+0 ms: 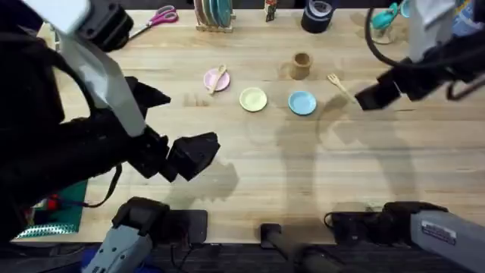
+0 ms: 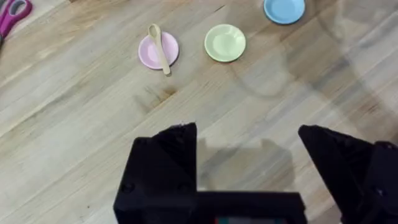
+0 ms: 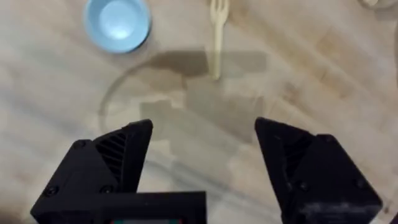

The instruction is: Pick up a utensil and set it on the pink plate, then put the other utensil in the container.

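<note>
Above the table, right gripper [image 3: 202, 162] hangs spread | fork [image 3: 216, 34] at its 12 o'clock, handle pointing toward it | left gripper [image 2: 249, 168] spread, far off.

- The left arm [image 1: 83, 144] looms large, dark and blurred, covering the table's left side in the overhead view.
- The fork [image 3: 216, 34] is cut off at the right wrist view's edge, prongs barely showing.
- The scissors [image 2: 11, 15] are cropped at the left wrist view's corner.

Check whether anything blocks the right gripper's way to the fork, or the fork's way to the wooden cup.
Nothing visible does. The right gripper, jaws open, faces the fork across bare table. Between the fork and the wooden cup lies bare wood; the blue plate sits off to the side.
</note>
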You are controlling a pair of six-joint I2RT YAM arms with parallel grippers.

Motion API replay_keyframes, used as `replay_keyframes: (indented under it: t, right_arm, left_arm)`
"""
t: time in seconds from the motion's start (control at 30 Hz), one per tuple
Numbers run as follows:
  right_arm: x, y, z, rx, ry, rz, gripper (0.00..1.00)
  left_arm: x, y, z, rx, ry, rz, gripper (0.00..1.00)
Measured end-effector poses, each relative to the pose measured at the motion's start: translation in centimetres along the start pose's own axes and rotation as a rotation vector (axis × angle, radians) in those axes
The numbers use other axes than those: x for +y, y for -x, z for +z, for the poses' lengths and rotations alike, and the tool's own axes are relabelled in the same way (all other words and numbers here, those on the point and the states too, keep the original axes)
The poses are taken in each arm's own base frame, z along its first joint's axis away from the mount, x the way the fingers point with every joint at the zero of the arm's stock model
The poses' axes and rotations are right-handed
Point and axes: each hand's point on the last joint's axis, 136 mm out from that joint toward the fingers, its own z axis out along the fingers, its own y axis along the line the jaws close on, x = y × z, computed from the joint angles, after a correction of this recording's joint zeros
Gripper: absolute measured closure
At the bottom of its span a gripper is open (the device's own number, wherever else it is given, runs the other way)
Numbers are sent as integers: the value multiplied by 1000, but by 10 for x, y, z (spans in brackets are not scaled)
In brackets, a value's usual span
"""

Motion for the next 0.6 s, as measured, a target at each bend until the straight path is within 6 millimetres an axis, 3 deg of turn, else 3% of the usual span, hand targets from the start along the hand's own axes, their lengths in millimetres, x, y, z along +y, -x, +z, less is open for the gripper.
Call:
replay_keyframes:
  t: [0.13,0.33,0.6]
  right_arm:
    - [-14,11,31,3,12,1,4]
    - [-13,0,70,91,88,-60,4]
    - [-24,17,112,48,91,-93,4]
  left_arm:
    - [0,0,0,0,0,0,8]
    - [0,0,0,0,0,0,7]
    - [0,0,0,-1,-3,0,7]
